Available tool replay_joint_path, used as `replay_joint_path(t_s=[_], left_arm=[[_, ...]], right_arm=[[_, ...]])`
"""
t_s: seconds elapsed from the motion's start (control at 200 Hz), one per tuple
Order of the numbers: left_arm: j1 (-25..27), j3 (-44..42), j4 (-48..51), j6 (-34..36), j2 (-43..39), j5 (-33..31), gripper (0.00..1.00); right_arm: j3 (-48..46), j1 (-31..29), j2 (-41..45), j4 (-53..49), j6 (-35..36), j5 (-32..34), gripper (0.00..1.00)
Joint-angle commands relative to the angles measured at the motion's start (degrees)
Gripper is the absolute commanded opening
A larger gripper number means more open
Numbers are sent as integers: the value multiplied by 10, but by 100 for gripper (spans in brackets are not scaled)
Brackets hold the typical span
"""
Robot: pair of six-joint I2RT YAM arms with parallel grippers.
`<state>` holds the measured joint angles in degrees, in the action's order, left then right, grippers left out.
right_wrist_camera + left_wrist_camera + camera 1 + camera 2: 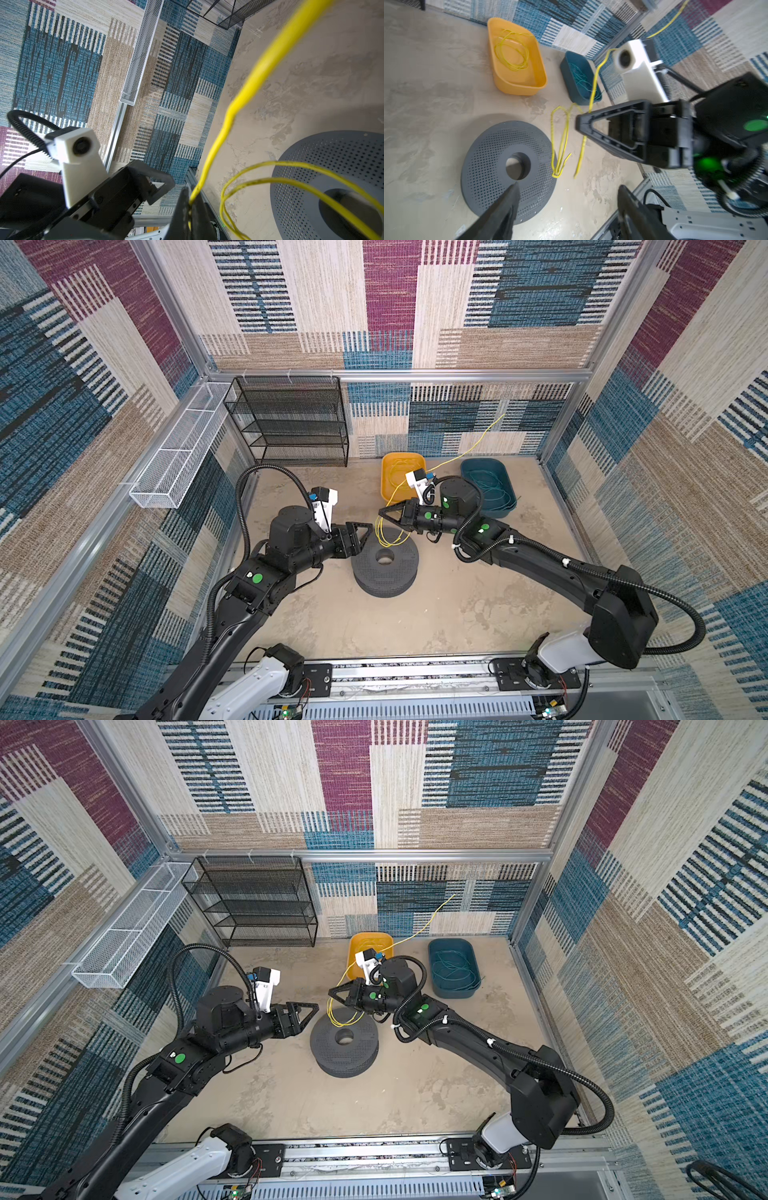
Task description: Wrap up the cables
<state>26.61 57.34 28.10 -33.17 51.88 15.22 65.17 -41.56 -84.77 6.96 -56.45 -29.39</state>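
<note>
At the left, the left jaws stand spread and empty, well above the level of the grey perforated spool (384, 568) that lies flat on the table. They grip nothing. Above the spool's far edge, the yellow cable (594, 83) hangs in a few narrow loops from the right jaws, which are pressed together and pinch it at their tips. Its free tail climbs back over the yellow bin (519, 90) towards the rear wall. A second yellow cable (513, 67) lies coiled inside that bin, and the blue bin (496, 512) further right holds teal cords. The cable looks very light, thin and limp, with some springy curl, and its jacket probably slips easily. A firm pinch on a single strand seems best, close below the right jaws' hold, so that little slack swings while the cable is gathered into loops. Both top views show the long tail and where the two arms stand, but the grip itself is too small there to judge. The right wrist view shows the strand entering the closed tips. The left wrist view shows the coil in the yellow bin and the loops dangling by the spool's rim, though not whether they touch it.
</note>
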Motion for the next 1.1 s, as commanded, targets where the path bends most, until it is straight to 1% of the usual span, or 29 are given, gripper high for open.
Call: replay_joint_path(t_s=[0.0, 0.09, 0.195, 0.295, 0.346, 0.471, 0.541, 0.651, 0.776, 0.806, 0.921, 0.987, 1.097], left_arm=[[-24, -28, -11, -34, 13, 23, 65], [-32, -61, -84, -68, 28, 80, 60], [-33, -67, -132, -84, 57, 127, 59], [-31, -83, -194, -107, 56, 160, 59], [-30, -87, -206, -113, 47, 158, 60], [-30, -98, -206, -108, 30, 132, 61], [-30, -107, -214, -111, 32, 134, 61], [-29, -118, -230, -114, 48, 144, 57], [-29, -131, -256, -115, 54, 139, 55], [-29, -136, -266, -116, 54, 136, 53], [-29, -145, -287, -117, 50, 132, 38], [-29, -148, -292, -116, 45, 128, 25], [-30, -151, -271, -104, 32, 107, 8]], right_arm=[[-2, 0, 11, 30, 0, -6, 0], [-12, -2, 22, 36, -7, -7, 0], [-23, -5, 29, 44, -12, -10, 0], [-25, -5, 30, 41, -13, -16, 0], [-22, -5, 30, 37, -10, -17, 0], [-8, -5, 24, 29, -6, -24, 0], [0, -6, 16, 30, -9, -33, 0], [12, -10, 5, 33, -12, -44, 0], [31, -18, -11, 25, -7, -55, 0], [35, -21, -13, 24, -7, -57, 0], [46, -26, -22, 18, -7, -56, 0], [51, -27, -23, 12, -6, -49, 0], [66, -26, -26, -4, 6, -34, 0]])
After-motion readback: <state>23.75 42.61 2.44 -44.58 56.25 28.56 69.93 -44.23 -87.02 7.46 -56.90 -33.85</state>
